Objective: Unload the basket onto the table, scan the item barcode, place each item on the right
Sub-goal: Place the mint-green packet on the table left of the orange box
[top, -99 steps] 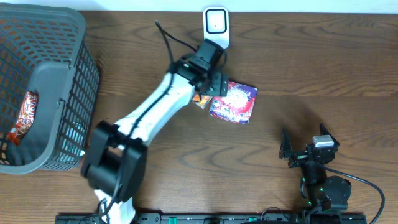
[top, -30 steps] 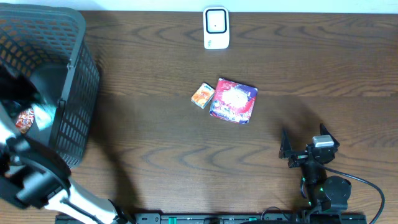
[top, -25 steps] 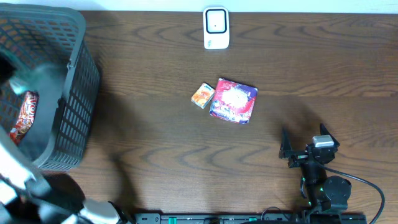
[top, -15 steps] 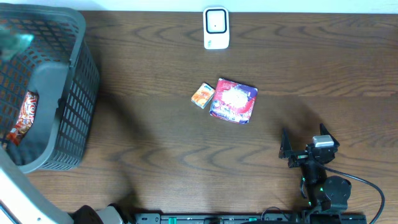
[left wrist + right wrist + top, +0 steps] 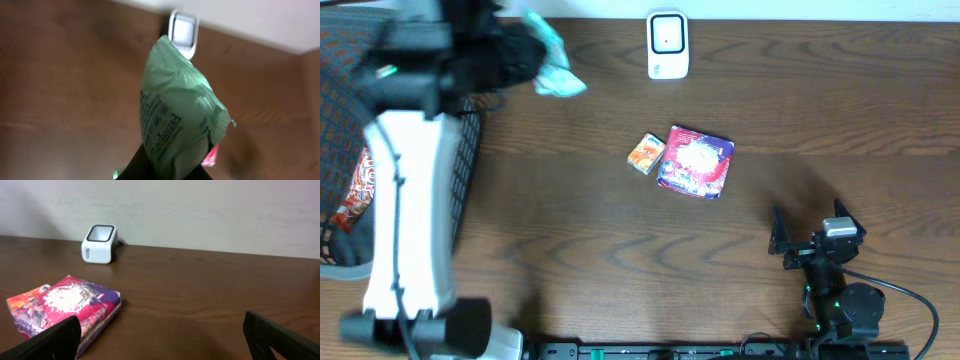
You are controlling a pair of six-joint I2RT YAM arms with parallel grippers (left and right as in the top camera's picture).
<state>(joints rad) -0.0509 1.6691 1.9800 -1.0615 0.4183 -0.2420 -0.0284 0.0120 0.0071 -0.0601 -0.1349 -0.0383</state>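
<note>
A green pouch (image 5: pixel 552 68) with printed text hangs above the table's back left, just right of the basket, and my left gripper (image 5: pixel 525 50) is shut on it. In the left wrist view the green pouch (image 5: pixel 175 110) rises from my left gripper (image 5: pixel 167 169) and fills the middle of the frame. The white scanner (image 5: pixel 183 31) shows just beyond the pouch's tip. That scanner (image 5: pixel 667 45) stands at the table's back edge, to the right of the pouch. My right gripper (image 5: pixel 810 238) rests open near the front right, and between its fingers in the right wrist view there is mostly table (image 5: pixel 165 335).
A dark mesh basket (image 5: pixel 463 170) stands at the left under my left arm, with a red packet (image 5: pixel 355 190) inside. A pink and purple packet (image 5: pixel 695 162) and a small orange box (image 5: pixel 645 153) lie side by side mid-table. The scanner (image 5: pixel 100 243) shows left of centre in the right wrist view.
My left arm has come up out of the basket with the green pouch and swung right, toward the scanner. The right arm has not moved.
</note>
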